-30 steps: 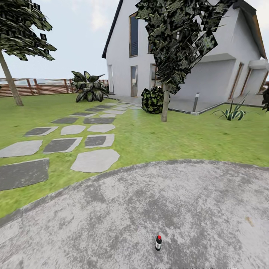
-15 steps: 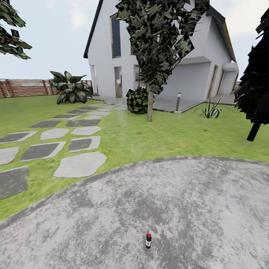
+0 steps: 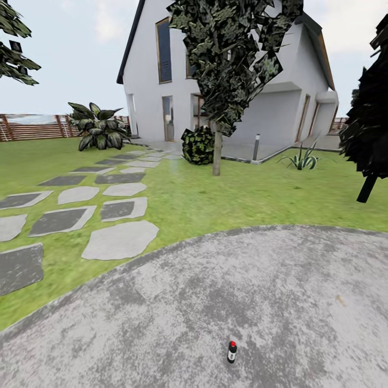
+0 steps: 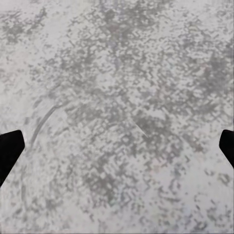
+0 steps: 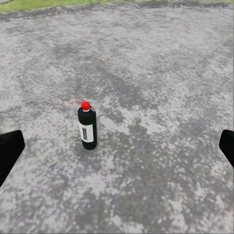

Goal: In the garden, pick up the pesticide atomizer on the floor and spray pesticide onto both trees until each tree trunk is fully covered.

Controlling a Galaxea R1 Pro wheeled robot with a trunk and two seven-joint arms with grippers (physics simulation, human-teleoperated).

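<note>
As the view swings a touch rightward from half a second ago, the pesticide atomizer [image 3: 232, 352] sits lower and further right in the head view, upright on the floor [image 3: 161, 323] — the camera moved, not the bottle, so the robot looks to be lining up its approach. Right gripper [image 5: 117, 141]: fingers spread wide, empty, the atomizer standing between and beyond them. Left gripper [image 4: 117, 141]: wide too, bare paving beneath. Further off, two tree trunks rise from the lawn [image 3: 242, 199].
</note>
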